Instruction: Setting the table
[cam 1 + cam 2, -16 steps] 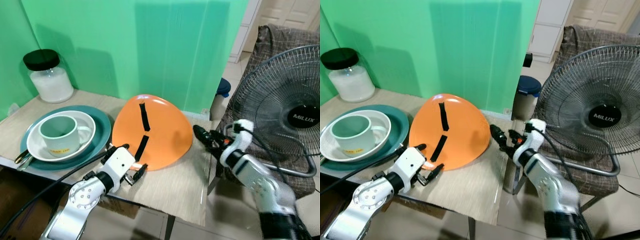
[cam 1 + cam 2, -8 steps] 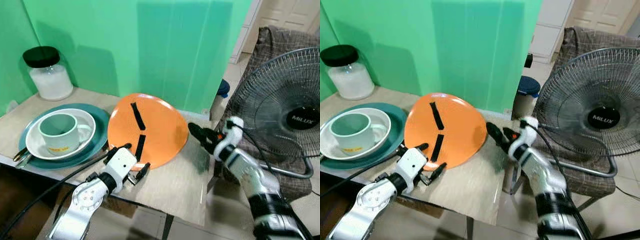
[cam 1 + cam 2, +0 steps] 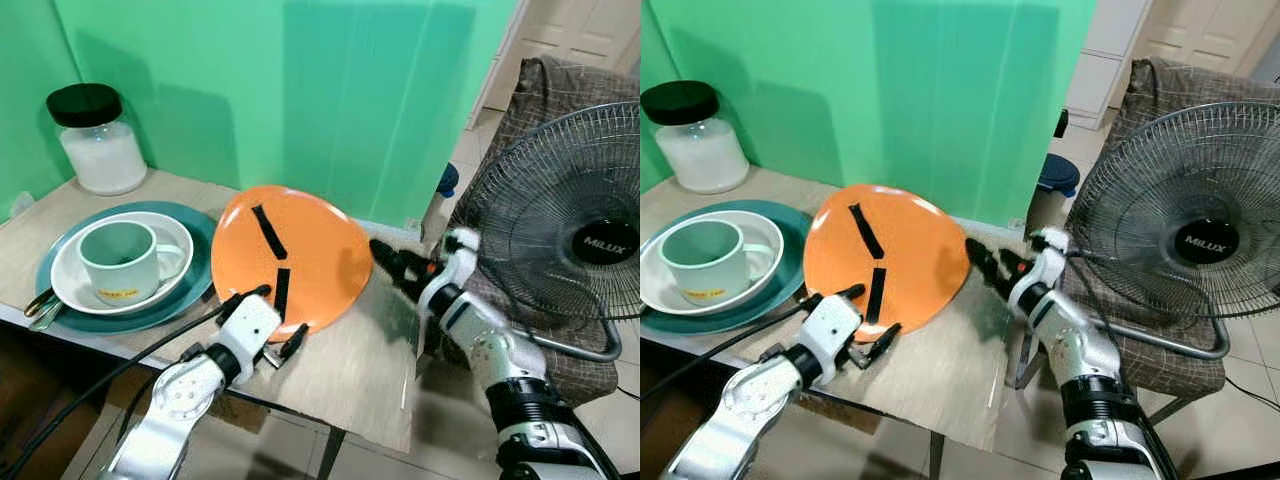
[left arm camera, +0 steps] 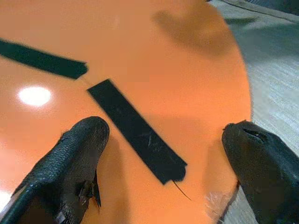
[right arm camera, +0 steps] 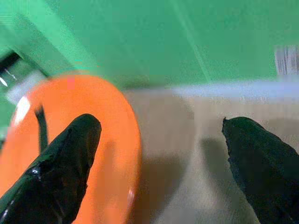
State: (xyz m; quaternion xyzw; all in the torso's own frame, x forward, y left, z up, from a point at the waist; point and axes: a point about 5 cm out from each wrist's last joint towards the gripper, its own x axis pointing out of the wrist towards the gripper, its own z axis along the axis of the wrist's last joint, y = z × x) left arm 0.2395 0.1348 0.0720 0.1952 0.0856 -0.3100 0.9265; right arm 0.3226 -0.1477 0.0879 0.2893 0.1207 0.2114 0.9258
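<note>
An orange plate [image 3: 300, 250] with two black tape strips lies mid-table, and its left rim touches a teal plate [image 3: 195, 280]. That teal plate carries a white bowl [image 3: 70, 290] with a green mug [image 3: 120, 262] in it. My left gripper [image 3: 268, 325] is open at the orange plate's near rim. In the left wrist view its fingertips [image 4: 81, 144] spread over the orange plate [image 4: 154, 70] near a tape strip [image 4: 135, 130]. My right gripper [image 3: 390, 265] is open at the orange plate's right rim, and in the right wrist view the orange plate [image 5: 107, 140] lies beside one finger.
A jar [image 3: 95, 140] with a black lid stands at the table's back left, against the green wall. Cutlery [image 3: 40, 305] pokes out beside the teal plate. A standing fan [image 3: 580, 230] and a cloth-draped chair [image 3: 560, 80] stand close on the right. Bare tabletop [image 3: 350, 370] lies front right.
The orange plate has slid a little to the left and turned, so its tape strips now slant. My right gripper moved left with its rim. My left gripper stays at the near rim.
</note>
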